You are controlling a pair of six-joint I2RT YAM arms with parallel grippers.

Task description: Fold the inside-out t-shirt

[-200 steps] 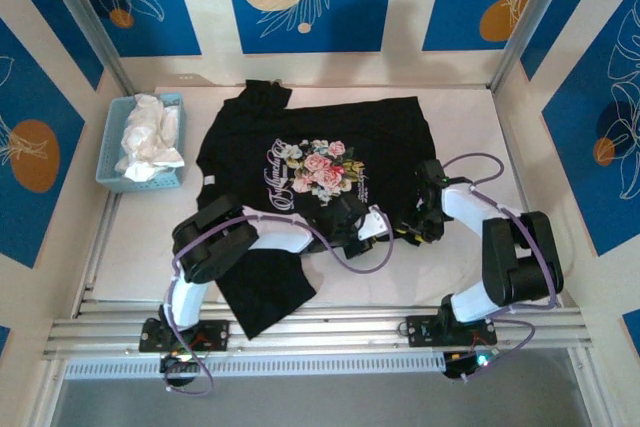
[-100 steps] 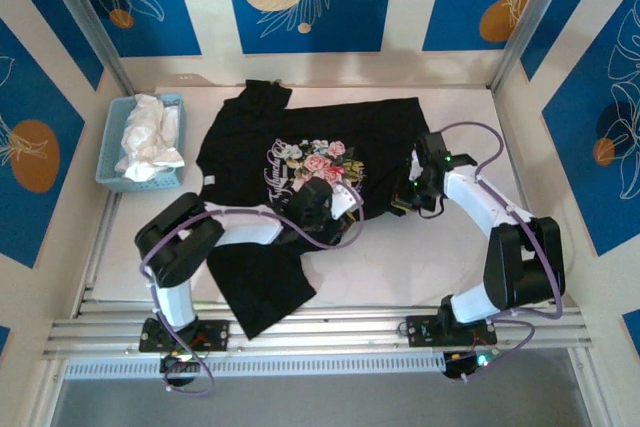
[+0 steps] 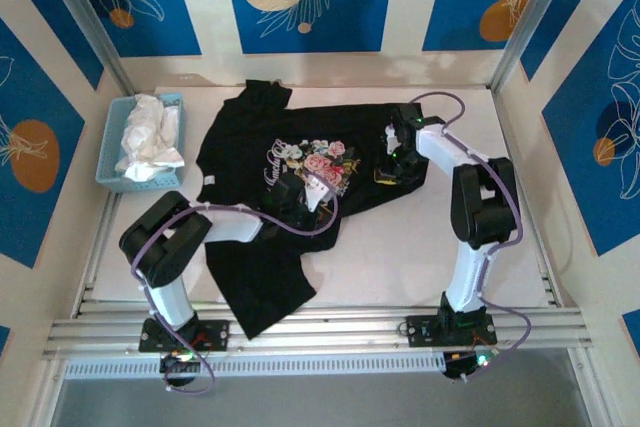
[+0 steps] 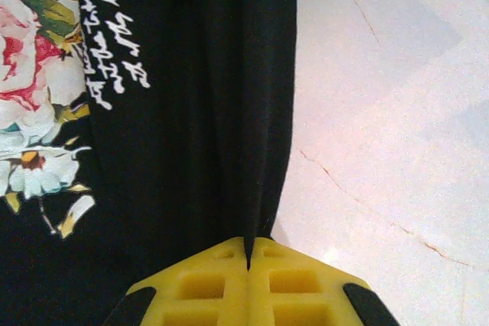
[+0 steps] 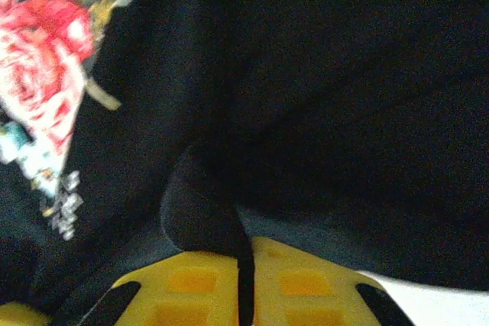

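Observation:
The inside-out t-shirt [image 3: 250, 137] is black with a floral print and lies spread over the table's back half. One part of it [image 3: 262, 287] reaches toward the front edge. My left gripper [image 3: 322, 185] rests over the print, shut on a thin fold of the black cloth [image 4: 199, 112]. In the left wrist view the cloth runs straight into the closed left gripper [image 4: 247, 253]. My right gripper [image 3: 390, 167] sits at the shirt's right side. In the right wrist view the right gripper [image 5: 244, 261] is shut on a bunched fold of the shirt [image 5: 344, 74].
A blue basket [image 3: 108, 179] holding a white garment [image 3: 148, 135] stands at the back left, close to the shirt's sleeve. Bare pale table [image 3: 420, 247] lies in front of the grippers. Patterned walls close the table in on three sides.
Both grippers have moved away from the front edge toward the back, carrying the shirt's lower edge up toward the print. The right arm has stretched out far and swung left.

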